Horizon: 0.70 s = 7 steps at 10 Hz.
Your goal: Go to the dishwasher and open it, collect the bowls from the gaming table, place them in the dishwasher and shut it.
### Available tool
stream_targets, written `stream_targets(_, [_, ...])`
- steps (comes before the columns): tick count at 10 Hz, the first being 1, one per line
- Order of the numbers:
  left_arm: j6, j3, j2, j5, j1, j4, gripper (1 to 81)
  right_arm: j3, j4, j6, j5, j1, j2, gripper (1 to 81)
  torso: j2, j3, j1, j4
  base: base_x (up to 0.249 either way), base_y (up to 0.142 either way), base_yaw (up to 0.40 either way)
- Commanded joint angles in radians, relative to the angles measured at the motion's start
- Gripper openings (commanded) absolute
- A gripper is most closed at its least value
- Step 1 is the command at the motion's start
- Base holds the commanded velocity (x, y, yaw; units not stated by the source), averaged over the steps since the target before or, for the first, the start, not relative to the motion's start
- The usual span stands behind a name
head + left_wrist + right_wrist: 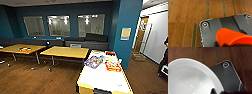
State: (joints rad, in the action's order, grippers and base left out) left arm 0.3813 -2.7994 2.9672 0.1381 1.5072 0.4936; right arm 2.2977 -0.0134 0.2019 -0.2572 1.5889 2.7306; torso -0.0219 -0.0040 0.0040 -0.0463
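though fingers hidden, white bowl (189,78) close

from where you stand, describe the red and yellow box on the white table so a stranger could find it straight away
Start at the teal pillar on the right; the long white table with yellow edges runs beside it. At the table's far end lie a few flat items; the red and yellow box is the one nearest the pillar side, brighter than the bluish, multicoloured box beside it.
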Motion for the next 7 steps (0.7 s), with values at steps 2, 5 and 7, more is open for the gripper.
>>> stream_targets(2, [-0.001,0.010,-0.014,-0.046,-0.028,0.013,1.0,-0.018,0.016,-0.002,0.058,-0.014,-0.010,1.0,0.000,0.000,0.000,0.000,0.000,0.000,-0.289])
stream_targets(5, [-0.002,0.018,-0.016,-0.051,-0.028,0.019,1.0,-0.017,0.016,-0.002,0.058,-0.013,-0.009,1.0,-0.001,0.000,-0.003,0.000,0.000,0.000,-0.350])
stream_targets(7, [-0.002,0.018,-0.016,-0.048,-0.028,0.019,1.0,-0.005,0.013,-0.003,0.058,-0.013,-0.004,1.0,-0.001,0.000,-0.002,0.000,0.000,0.000,-0.382])
